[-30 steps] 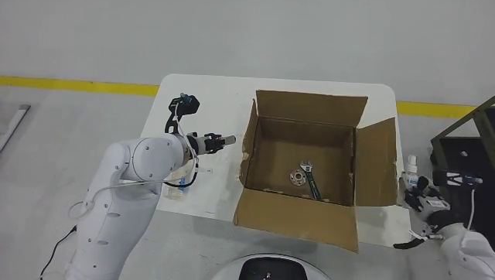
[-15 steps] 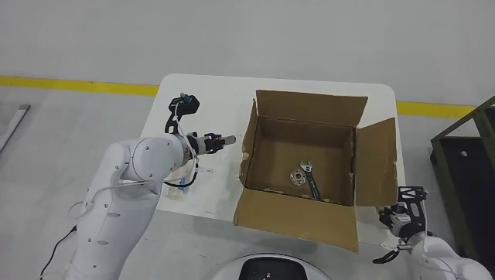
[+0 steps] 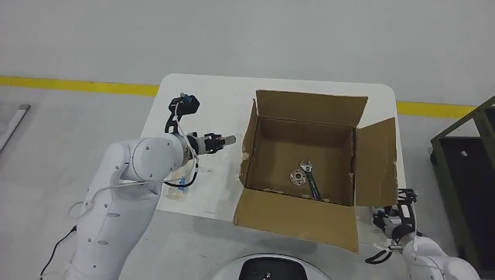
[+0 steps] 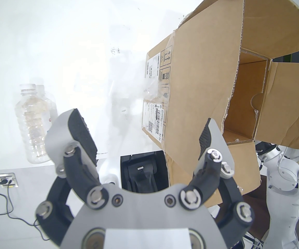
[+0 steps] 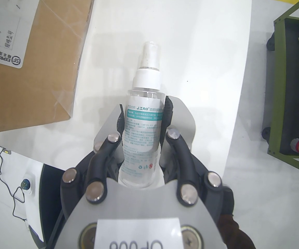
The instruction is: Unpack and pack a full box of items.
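The open cardboard box stands on the white table. Inside it lie a wrench and a round metal part. My left gripper hovers just off the box's left wall, open and holding nothing. My right gripper is shut on a clear spray bottle with a white pump top. It hangs at the table's front right corner, beside the box's right flap.
A clear plastic water bottle lies near the table's front left edge, under my left arm. A dark green cart sits on the floor to the right of the table. The table's back left part is bare.
My right arm has lowered the spray bottle by the table's front right corner. The left arm has stayed where it was.
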### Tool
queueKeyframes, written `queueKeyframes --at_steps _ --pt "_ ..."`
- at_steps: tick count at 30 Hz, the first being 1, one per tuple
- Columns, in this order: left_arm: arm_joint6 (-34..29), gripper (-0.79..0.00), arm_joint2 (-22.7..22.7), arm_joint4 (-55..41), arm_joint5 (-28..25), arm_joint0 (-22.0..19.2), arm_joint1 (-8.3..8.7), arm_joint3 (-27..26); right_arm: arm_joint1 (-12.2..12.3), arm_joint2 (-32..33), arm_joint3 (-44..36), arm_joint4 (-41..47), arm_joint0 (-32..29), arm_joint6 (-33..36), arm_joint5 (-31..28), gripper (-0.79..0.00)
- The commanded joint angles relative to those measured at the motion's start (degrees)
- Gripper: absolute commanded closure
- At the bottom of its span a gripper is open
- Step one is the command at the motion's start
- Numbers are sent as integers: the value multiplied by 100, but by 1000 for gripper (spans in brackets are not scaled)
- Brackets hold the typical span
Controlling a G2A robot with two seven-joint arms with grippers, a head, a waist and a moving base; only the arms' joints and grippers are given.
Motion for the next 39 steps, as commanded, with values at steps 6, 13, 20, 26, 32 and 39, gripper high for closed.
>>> queueKeyframes --at_steps 6,13,20,26,32,39 --pt "0 -785 0 0 0 0 0 0 18 20 -100 14 -34 16 30 -372" --pt "0 -785 0 0 0 0 0 0 33 177 -345 235 -131 -49 40 -628" --pt "0 -785 0 0 0 0 0 0 21 905 -1296 866 -176 -446 646 -262" --pt "0 -785 0 0 0 0 0 0 -20 1245 -2243 1339 -146 -709 1272 0" --pt "0 -785 0 0 0 0 0 0 -44 821 -2584 1707 179 -1093 1367 0" --pt "0 -785 0 0 0 0 0 0 7 -62 -2584 1451 832 -973 870 0"
